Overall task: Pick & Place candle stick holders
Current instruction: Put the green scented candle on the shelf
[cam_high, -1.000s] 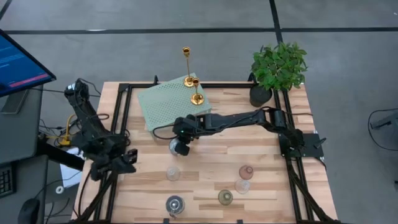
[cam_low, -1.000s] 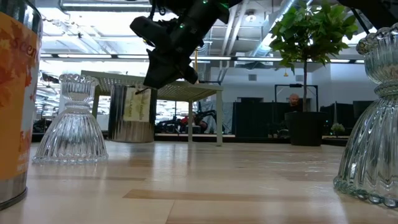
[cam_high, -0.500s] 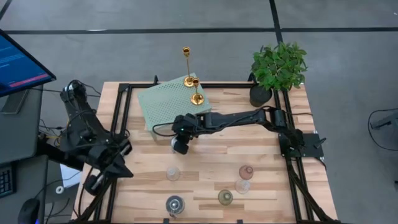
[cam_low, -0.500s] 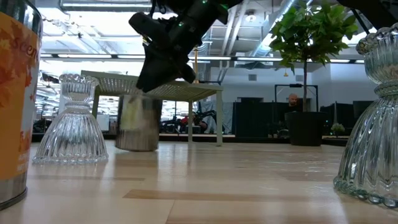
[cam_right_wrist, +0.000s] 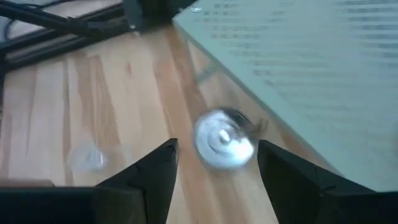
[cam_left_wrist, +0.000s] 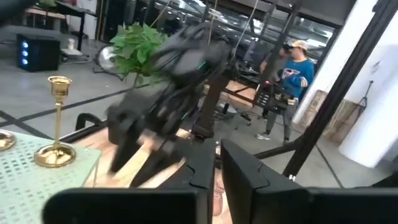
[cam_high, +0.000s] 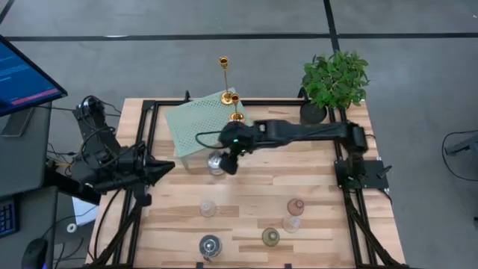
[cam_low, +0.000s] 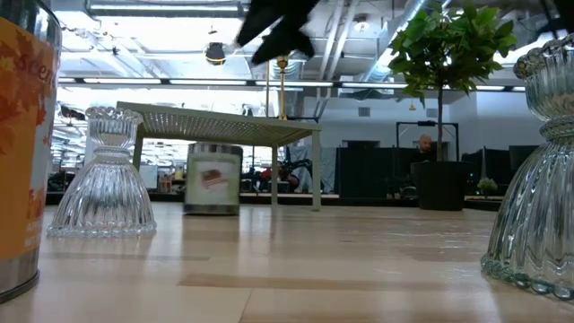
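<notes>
The right pincer (cam_high: 227,158), fingers now spread and empty, had let go of the silvery cup (cam_high: 216,161), which stood on the desk (cam_high: 254,190) beside the green rack (cam_high: 202,123). That placement looked done, five holders waiting near the desk's front. The left pincer (cam_high: 166,167), together, hung at the desk's edge.

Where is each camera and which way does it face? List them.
High view: above the table, straight down; both arms show, left gripper at the left edge, right gripper over the silvery cup.
Low view: table-top height, level across to the cup and rack; right gripper's tip at top.
Left wrist view: past its own shut fingers toward the right arm.
Right wrist view: down between its open fingers at the cup.
Shared: high, low and right wrist views show the cup by the rack.
</notes>
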### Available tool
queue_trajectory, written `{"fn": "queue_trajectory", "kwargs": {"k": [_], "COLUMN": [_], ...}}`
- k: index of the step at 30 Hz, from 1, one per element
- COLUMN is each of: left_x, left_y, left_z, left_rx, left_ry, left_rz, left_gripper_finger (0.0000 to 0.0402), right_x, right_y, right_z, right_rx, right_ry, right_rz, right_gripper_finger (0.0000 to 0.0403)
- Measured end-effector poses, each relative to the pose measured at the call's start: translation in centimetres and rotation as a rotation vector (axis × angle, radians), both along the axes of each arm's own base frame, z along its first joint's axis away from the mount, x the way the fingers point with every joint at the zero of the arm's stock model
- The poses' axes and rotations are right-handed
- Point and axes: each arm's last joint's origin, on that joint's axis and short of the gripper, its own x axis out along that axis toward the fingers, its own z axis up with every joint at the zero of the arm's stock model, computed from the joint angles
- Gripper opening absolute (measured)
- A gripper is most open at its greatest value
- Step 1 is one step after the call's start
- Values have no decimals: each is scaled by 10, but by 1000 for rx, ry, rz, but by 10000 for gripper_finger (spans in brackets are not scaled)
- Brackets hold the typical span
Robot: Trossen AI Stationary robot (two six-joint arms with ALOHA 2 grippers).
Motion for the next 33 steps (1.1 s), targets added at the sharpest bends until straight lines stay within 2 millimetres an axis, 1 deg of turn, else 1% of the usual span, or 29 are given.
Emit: {"fn": "queue_trajectory", "kwargs": {"k": [2,3,5,8,10,13,16,18,20,22,24,28,30,31,33], "left_x": [2,3,5,4,4,8,13,16,19,24,31,53,66,73,90], "left_y": [-4,-5,-8,-6,-7,-15,-25,-30,-34,-35,-36,-39,-36,-32,-20], "left_z": [-2,-4,-7,-5,-5,-10,-16,-16,-8,5,22,51,63,68,72], "left_rx": [11,13,-2,-61,-105,-133,-133,-140,-138,-93,26,295,397,413,357], "left_ry": [22,40,70,53,36,25,25,19,-9,-39,-96,-251,-324,-338,-258], "left_rz": [46,92,199,212,210,210,208,191,65,-65,-230,-499,-580,-576,-511], "left_gripper_finger": [39,44,49,48,41,27,14,7,5,5,5,4,4,4,4], "right_x": [-17,-24,-31,-37,-40,-51,-75,-93,-113,-130,-146,-165,-170,-172,-176], "right_y": [7,12,22,41,53,66,69,69,70,70,70,65,63,63,62], "right_z": [15,18,19,8,1,-7,-11,-5,4,13,20,36,42,44,47], "right_rx": [-62,-105,-177,-235,-208,-143,-120,-102,-77,-47,-39,-47,-40,-37,-31], "right_ry": [21,49,98,154,135,90,98,71,59,29,13,-58,-80,-88,-98], "right_rz": [-19,-19,-16,-5,-8,-48,-136,-185,-206,-217,-206,-230,-230,-228,-222], "right_gripper_finger": [197,190,175,150,133,116,112,113,114,113,112,112,112,112,112]}}
